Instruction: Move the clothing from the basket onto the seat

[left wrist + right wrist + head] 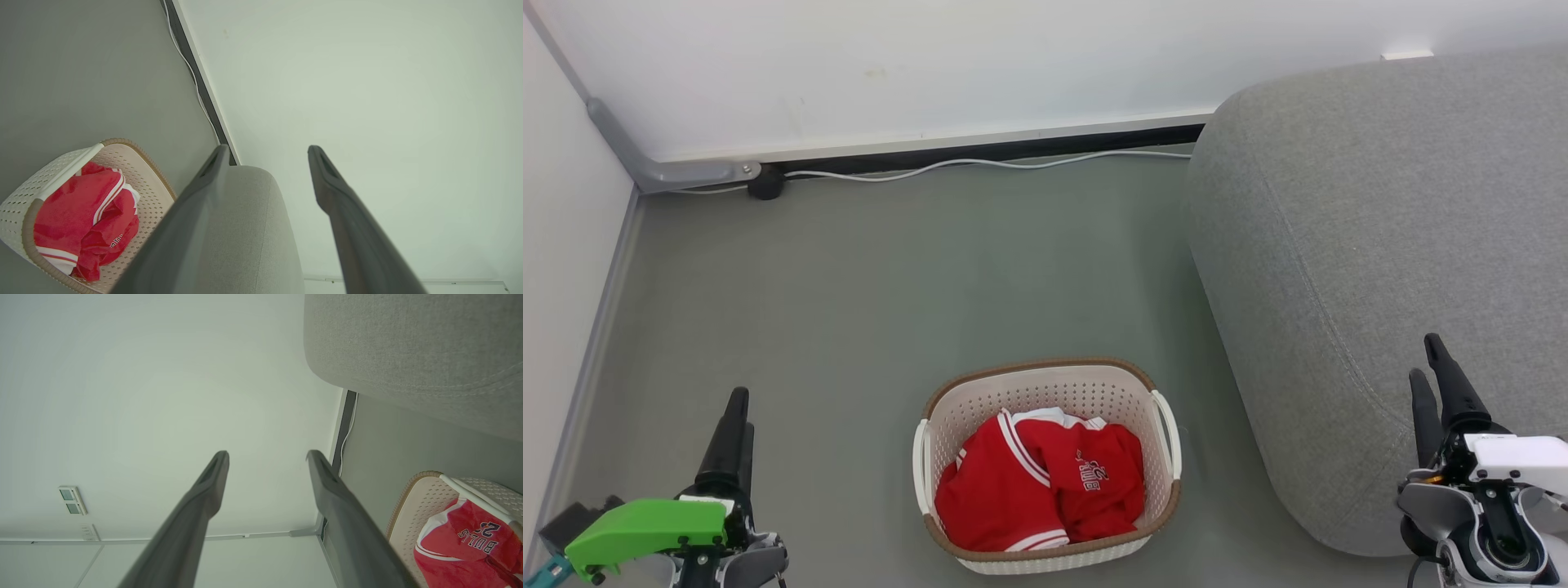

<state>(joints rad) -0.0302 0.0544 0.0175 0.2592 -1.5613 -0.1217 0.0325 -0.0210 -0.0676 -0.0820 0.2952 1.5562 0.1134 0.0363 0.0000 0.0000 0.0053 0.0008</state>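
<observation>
Lying crumpled in the basket (1045,371), the clothing (1037,482) is a heap of soft red fabric with white stripe trim and a white collar edge. One piece on the right side of the heap carries a small printed logo; in the right wrist view its lettering reads BULLS above a number. The red cloth covers most of the basket's bottom and stays below its rim.

The basket is cream-white perforated plastic with a brown woven-look rim and a white handle on both its left and right sides. It stands upright on the grey-green floor (890,269), near the robot and about midway between the two arms. The seat (1380,245), a large grey fabric cushion with rounded edges and a stitched seam, lies to the right of the basket, close by but not touching it, and runs far back to the white wall (931,65).

The left gripper (740,408) sits at the near left above the floor, well apart from the basket, with a bright green part at its base. Its wrist view shows the two dark fingers spread, released, nothing between them. The right gripper (1424,355) sits at the near right, in front of the seat's near corner, its fingers likewise spread and released.

Along the foot of the far wall runs a white cable (980,163), and a grey conduit (645,167) bends at the far left corner.
</observation>
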